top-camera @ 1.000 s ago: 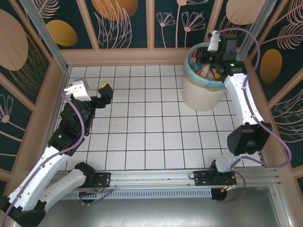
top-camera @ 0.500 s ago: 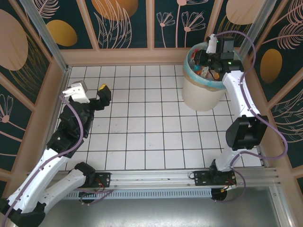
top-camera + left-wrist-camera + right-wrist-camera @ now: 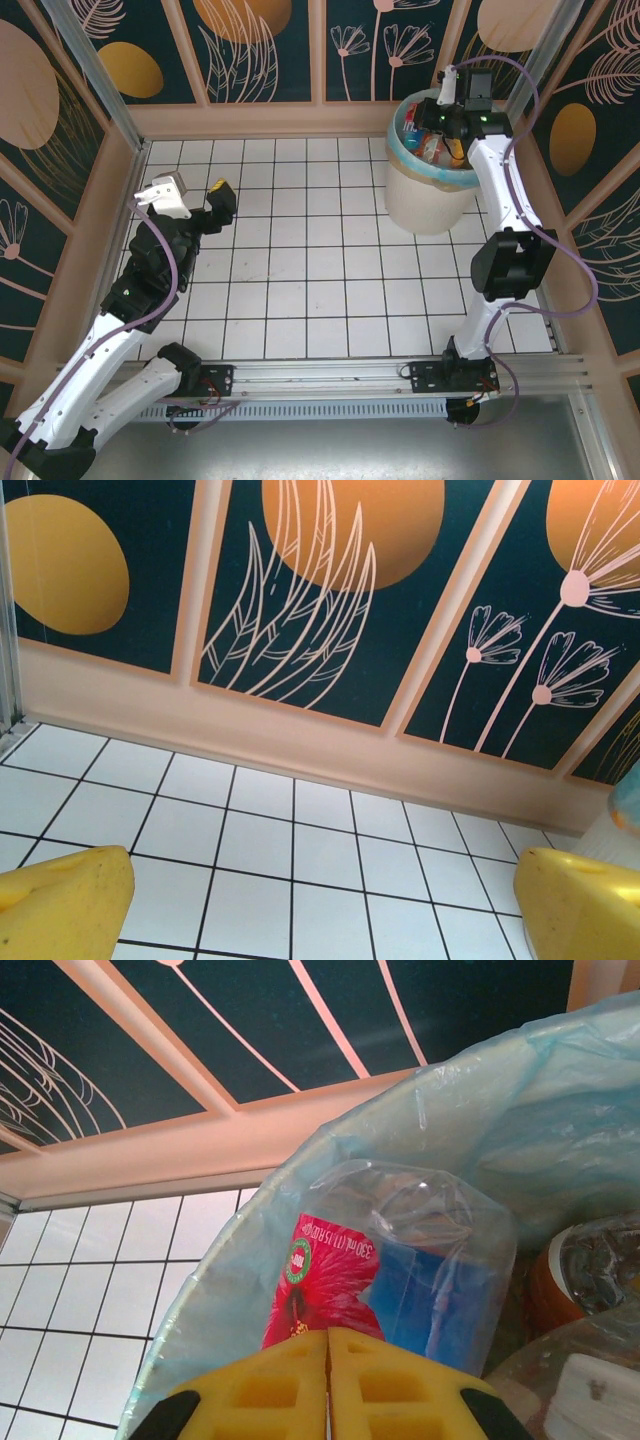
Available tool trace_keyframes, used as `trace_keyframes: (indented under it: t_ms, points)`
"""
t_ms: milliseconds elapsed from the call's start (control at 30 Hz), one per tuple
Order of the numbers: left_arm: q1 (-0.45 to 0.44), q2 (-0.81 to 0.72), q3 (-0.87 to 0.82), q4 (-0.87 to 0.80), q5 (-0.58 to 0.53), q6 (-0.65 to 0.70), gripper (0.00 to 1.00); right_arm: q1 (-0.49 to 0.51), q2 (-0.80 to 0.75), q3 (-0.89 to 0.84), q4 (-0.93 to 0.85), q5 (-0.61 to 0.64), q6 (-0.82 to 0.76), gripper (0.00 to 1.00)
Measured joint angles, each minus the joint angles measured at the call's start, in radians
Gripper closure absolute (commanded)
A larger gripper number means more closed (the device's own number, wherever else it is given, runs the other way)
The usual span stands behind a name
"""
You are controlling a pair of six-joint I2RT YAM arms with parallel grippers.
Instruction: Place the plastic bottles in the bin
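Over the bin [image 3: 425, 205], right end effector [image 3: 328, 1338] has shifted inward, pads shut on nothing; plastic bottles [image 3: 400, 1260] lie inside. Left end effector [image 3: 320, 900] hangs wide open. Task looks finished.

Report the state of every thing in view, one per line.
bin: upright, lined with a blue bag, bottles inside.
red-labelled clear bottle: in the bin, leaning against the bag.
right pincer: shut, empty, at the bin's mouth.
left pincer: open, empty, over the tiled floor.
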State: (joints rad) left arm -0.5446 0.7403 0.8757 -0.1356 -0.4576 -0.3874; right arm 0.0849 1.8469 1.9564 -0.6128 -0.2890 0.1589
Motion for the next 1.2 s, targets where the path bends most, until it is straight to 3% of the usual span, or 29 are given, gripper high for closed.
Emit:
trace_keyframes:
  t_ms: [233,300,367,500,667,767,967,1067,1200]
  points:
    - [0.0,0.007,-0.001,0.003,-0.015,0.001,0.03,0.007,-0.025,0.063,-0.05,0.0,0.003,0.8]
    - [0.0,0.009,-0.013,0.015,-0.031,0.003,0.03,0.008,-0.089,0.01,-0.022,0.003,0.006,0.72]
    - [0.0,0.007,-0.045,0.045,-0.063,0.013,0.03,0.008,-0.214,-0.126,0.047,0.014,0.012,0.62]
    - [0.0,-0.001,-0.194,0.158,-0.173,0.058,0.02,0.01,-0.63,-0.588,0.288,0.1,0.015,0.37]
    - [0.0,-0.001,-0.446,0.358,-0.336,0.152,0.02,0.01,-1.074,-1.004,0.493,0.311,-0.017,0.34]
    - [0.009,-0.007,-0.576,0.513,-0.397,0.219,0.02,0.01,-1.205,-1.138,0.558,0.404,-0.047,0.33]
    - [0.135,-0.013,-0.732,0.763,-0.398,0.27,0.01,0.01,-1.309,-1.448,0.646,0.476,-0.046,0.29]
    - [0.229,0.042,-0.758,0.829,-0.362,0.259,0.02,0.01,-1.276,-1.589,0.707,0.479,-0.029,0.29]
    - [0.29,0.175,-0.77,0.927,-0.304,0.257,0.01,0.01,-1.184,-1.735,0.858,0.507,-0.011,0.28]
